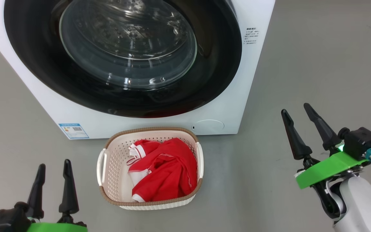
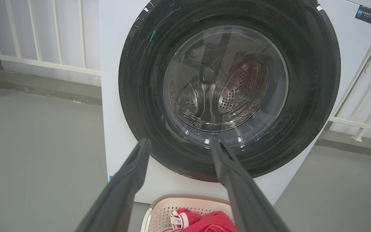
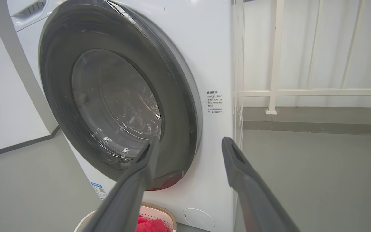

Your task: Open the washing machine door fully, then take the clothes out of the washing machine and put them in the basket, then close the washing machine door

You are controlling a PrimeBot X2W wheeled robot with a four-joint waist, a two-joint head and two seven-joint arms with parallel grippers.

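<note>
The red clothes (image 1: 164,167) lie crumpled in the basket (image 1: 114,167), which stands on the grey floor (image 1: 317,64) just in front of the machine (image 1: 224,106). The soft fabric fills the basket's right half, and its white collar and cuff trim shows at the heap's left edge. The left gripper (image 1: 53,163) hangs nearer than the basket and to its left, apart from it, its two dark tapered fingers spread and holding nothing. The right gripper (image 1: 295,108) stands well off to the right, beside the machine's lower right corner, with its fingers also parted and empty. The clothes touch neither gripper. A bright green collar sits at the base of each gripper.

The basket is cream plastic and rectangular with rounded corners. It has perforated walls, a brown woven-look rim and white side handles. Behind it, the round door (image 1: 217,64) sits shut against the machine's white, boxy front. Its wide rim is glossy black around a bulging bowl of clear glass. In the left wrist view, the perforated steel drum (image 2: 237,93) shows through that glass. A small blue label (image 1: 73,130) marks the machine's lower left corner and a round flap (image 1: 208,126) its lower right. A white railing (image 2: 43,61) runs behind the machine.
</note>
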